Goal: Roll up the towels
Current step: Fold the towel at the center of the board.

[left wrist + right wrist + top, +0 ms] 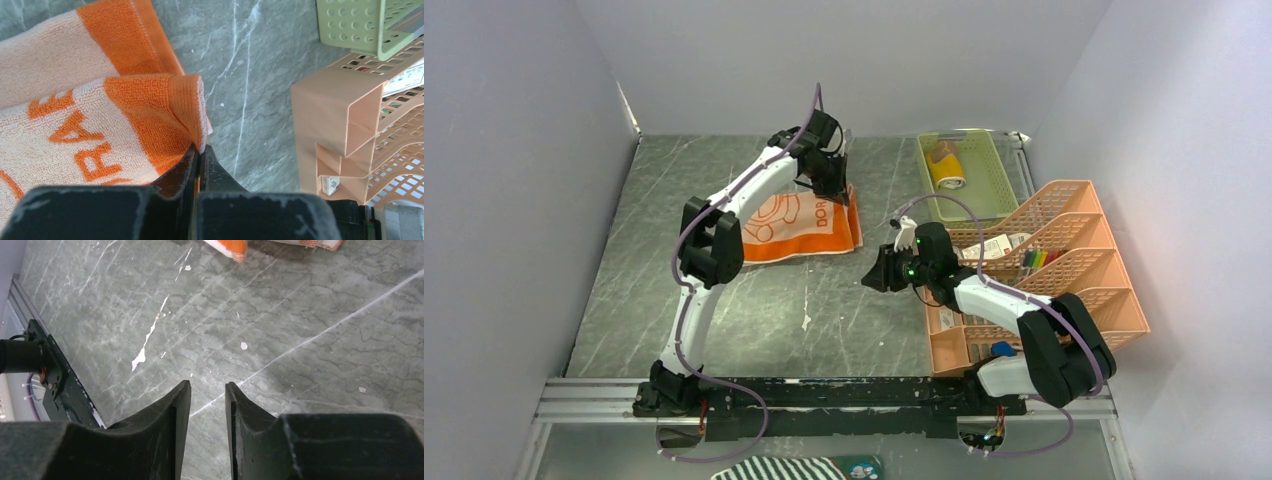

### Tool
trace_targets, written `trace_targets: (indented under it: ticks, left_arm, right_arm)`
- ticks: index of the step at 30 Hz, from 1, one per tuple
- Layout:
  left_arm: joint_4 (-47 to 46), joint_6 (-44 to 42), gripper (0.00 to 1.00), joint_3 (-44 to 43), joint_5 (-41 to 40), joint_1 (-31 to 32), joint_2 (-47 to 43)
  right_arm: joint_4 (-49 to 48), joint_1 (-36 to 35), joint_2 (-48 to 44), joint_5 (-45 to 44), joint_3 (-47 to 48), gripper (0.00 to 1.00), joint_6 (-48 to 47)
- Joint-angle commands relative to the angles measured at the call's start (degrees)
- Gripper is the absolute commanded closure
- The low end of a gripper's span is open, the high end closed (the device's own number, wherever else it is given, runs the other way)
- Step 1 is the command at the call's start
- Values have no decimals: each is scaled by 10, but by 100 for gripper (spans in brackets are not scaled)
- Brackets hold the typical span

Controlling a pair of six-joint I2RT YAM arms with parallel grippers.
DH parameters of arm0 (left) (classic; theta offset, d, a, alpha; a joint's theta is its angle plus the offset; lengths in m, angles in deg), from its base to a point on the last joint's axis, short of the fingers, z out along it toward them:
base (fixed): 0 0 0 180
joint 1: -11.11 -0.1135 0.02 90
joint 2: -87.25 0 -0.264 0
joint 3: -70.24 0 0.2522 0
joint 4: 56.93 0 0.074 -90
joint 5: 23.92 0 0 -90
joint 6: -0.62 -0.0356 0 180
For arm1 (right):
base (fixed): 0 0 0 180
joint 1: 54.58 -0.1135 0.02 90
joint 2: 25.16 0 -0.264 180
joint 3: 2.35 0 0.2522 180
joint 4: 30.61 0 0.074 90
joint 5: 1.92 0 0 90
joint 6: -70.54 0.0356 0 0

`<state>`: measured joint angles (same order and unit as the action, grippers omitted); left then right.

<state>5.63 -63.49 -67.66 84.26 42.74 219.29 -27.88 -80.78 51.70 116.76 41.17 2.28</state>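
The orange towel [789, 225] with cream middle and orange lettering lies at the back middle of the table, under my left arm. In the left wrist view its near layer [100, 130] is folded over the layer beneath. My left gripper [829, 185] [201, 150] is shut on the corner of that upper layer. A mustard-yellow towel [947, 172] lies rolled in the green basket. My right gripper [874, 272] [208, 386] stands open over bare table, right of centre, with nothing between its fingers. The orange towel's edge [235, 247] shows far ahead of it.
A green perforated basket [1002, 190] [370, 30] stands at the back right. A peach tiered organiser [1114, 300] [330, 110] with small items fills the right side, close to my right arm. A black-and-white striped cloth [794, 470] lies below the table's front rail.
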Motion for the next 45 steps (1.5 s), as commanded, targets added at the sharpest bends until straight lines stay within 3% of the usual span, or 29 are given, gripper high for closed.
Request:
trace_targets:
  ticks: [1, 7, 21, 45]
  left_arm:
    - [-23, 20, 93, -20, 33, 8, 13]
    - [-23, 16, 93, -14, 22, 8, 18]
    - [-34, 4, 93, 14, 24, -6, -2]
    - [-35, -3, 93, 12, 37, -19, 10]
  right_arm:
    - [-17, 4, 0, -2, -10, 68, -2]
    - [-32, 10, 21, -29, 37, 68, 3]
    - [-29, 59, 253, -51, 244, 68, 9]
    - [-53, 58, 366, -4, 302, 72, 18]
